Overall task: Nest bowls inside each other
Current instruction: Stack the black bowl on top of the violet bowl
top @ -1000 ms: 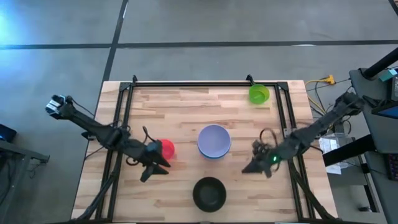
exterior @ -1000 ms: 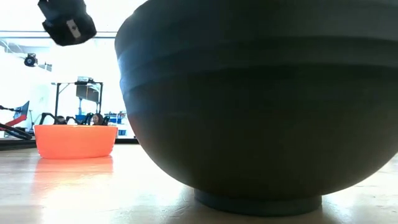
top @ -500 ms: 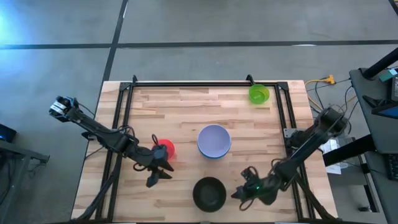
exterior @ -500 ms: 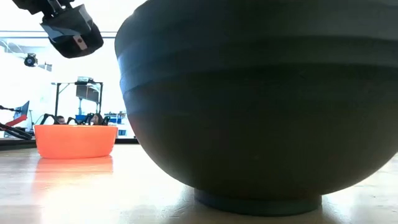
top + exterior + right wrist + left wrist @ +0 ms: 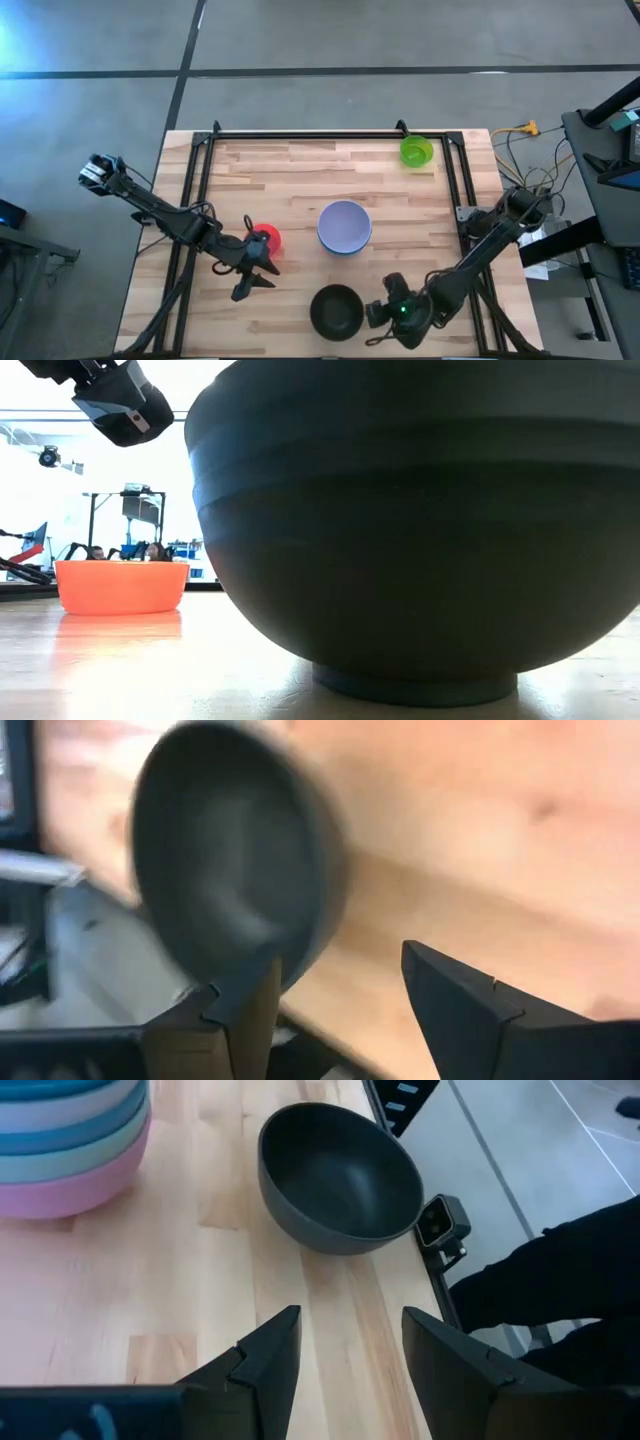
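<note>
**Inspector:** What is changing?

**Assistant:** The right gripper (image 5: 375, 318) is swinging down beside the black bowl (image 5: 336, 310) at the table's (image 5: 300, 180) near edge, fingers spreading wide around nothing. Likely lining up a pickup for nesting.

**Inspector:** And the other?

**Assistant:** The left gripper (image 5: 252, 280) is hovering by the red bowl (image 5: 268, 238), fingers apart, empty. The lavender-topped stack (image 5: 345, 226) is sitting mid-table; smooth, round plastic on planked wood.
</note>
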`<state>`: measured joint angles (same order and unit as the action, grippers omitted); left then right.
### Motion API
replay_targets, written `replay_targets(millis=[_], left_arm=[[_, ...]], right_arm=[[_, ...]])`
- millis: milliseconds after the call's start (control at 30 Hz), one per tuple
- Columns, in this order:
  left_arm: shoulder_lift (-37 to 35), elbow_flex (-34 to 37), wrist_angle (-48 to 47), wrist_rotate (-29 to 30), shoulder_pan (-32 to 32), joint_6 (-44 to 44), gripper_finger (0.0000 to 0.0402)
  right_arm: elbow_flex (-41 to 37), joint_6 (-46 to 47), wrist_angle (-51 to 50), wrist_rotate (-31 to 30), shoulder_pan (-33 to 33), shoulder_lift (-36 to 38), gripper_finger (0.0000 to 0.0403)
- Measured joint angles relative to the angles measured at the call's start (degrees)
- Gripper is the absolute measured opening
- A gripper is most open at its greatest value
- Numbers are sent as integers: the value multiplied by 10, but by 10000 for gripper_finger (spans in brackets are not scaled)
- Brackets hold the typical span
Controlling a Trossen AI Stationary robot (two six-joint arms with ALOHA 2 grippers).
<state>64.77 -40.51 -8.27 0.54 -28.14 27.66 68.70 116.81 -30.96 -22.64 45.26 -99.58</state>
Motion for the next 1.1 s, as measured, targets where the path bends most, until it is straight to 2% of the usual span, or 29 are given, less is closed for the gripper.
replay_targets(millis=[100, 367, 567, 767, 900, 1000, 1100], left_arm=[[0, 0, -2, -1, 0, 0, 160], [2, 0, -2, -3, 0, 5, 160], [2, 0, -2, -3, 0, 19, 160], [2, 1, -2, -4, -5, 21, 160], [2, 1, -2, -4, -6, 21, 160], [2, 1, -2, -4, -6, 21, 160], [2, 2, -3, -4, -6, 21, 160]], right_arm=[[18, -4, -49, 0, -17, 0, 205], [18, -57, -22, 22, -68, 0, 201], [17, -96, -18, 85, -92, -8, 184], [18, -106, 36, 106, -96, -42, 170], [23, -112, 48, 152, -98, -76, 161], [30, -119, 59, 158, -98, -92, 136], [37, -130, 59, 156, -99, -93, 85]])
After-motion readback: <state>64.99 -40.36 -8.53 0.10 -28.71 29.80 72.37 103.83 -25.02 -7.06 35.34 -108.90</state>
